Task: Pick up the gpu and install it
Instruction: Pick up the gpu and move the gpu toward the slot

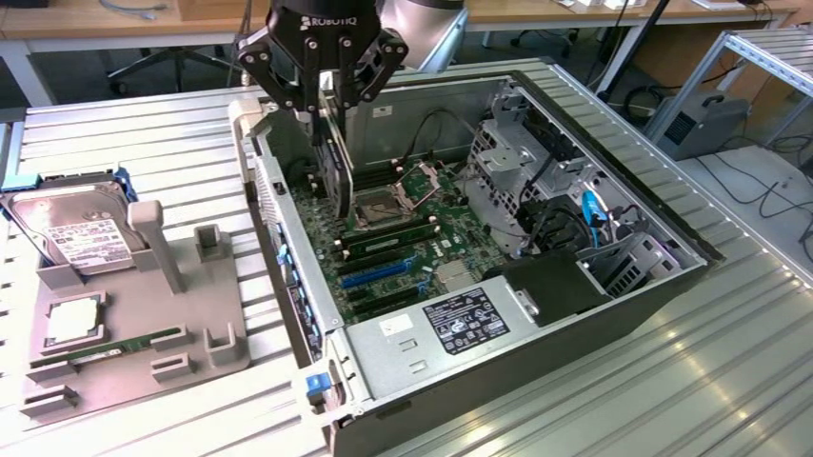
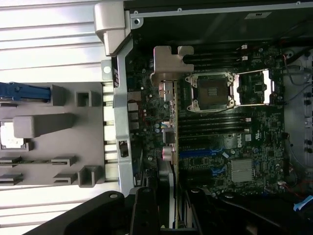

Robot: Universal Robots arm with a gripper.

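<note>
- The pincer (image 1: 327,100) is clenched on the gpu (image 1: 338,176). The card hangs on edge below it, inside the open computer case (image 1: 610,286).
- In the wrist view the silver bracket (image 2: 168,73) sits at the end of the card farthest from the fingers, close to the case's rear wall.
- The card's lower end is just beside the CPU socket (image 1: 381,205) on the motherboard (image 1: 420,249). I cannot tell whether it touches the board.
- Step in hand, as I judge it: the pick-up is done and the card is being positioned for installing. It is not yet seated.
- The blue expansion slots (image 1: 381,274) lie a little apart from the card, towards the power supply (image 1: 464,319).
- Seating would call for the card's contact edge to line up along a slot and the bracket to meet the rear opening. It then needs a straight, gentle press without tilt.
- The hard drive (image 1: 76,238) and RAM stick (image 1: 121,345) lie untouched on the grey fixture (image 1: 166,371) on the worktop (image 1: 711,381).
</note>
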